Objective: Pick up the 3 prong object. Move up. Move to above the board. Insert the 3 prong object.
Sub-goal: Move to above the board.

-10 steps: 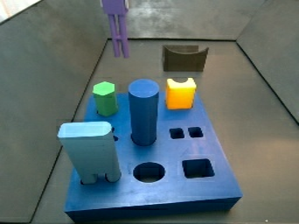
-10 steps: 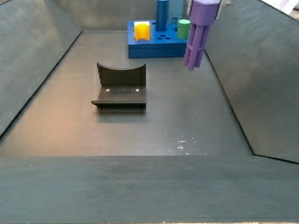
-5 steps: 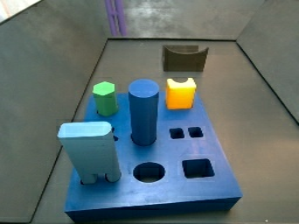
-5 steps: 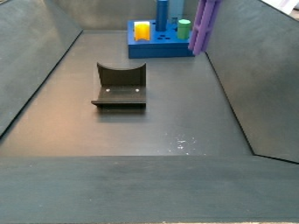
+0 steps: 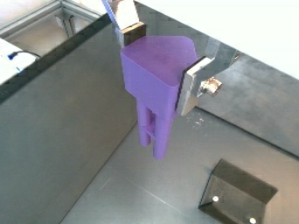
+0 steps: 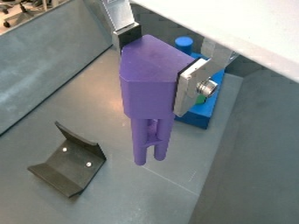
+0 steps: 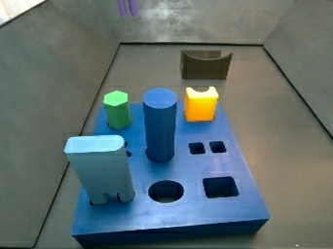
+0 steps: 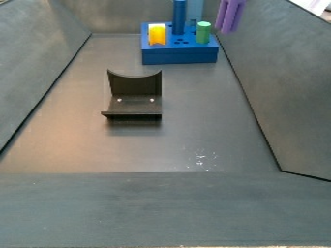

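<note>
My gripper (image 5: 163, 57) is shut on the blocky head of the purple 3 prong object (image 5: 156, 79), prongs hanging straight down; both wrist views show this (image 6: 149, 87). One silver finger (image 5: 195, 79) presses each side of the head. In both side views only the lower end of the purple piece (image 7: 128, 7) shows at the top edge (image 8: 229, 14), high above the floor; the gripper itself is out of frame there. The royal-blue board (image 7: 196, 216) lies on the floor, off to one side of the piece (image 8: 181, 55), and shows behind it in a wrist view (image 6: 197, 117).
On the board stand a tall blue cylinder (image 7: 159, 124), a green hexagonal peg (image 7: 117, 109), an orange block (image 7: 201, 103) and a light-blue block (image 7: 96, 167). It has an open round hole (image 7: 166, 191) and square holes (image 7: 220, 187). A dark olive U-shaped block (image 7: 204, 64) sits on the floor.
The gripper has carried the purple piece upward; a second ago its head and prongs were in full view, now only its lower end shows at the top edge.
</note>
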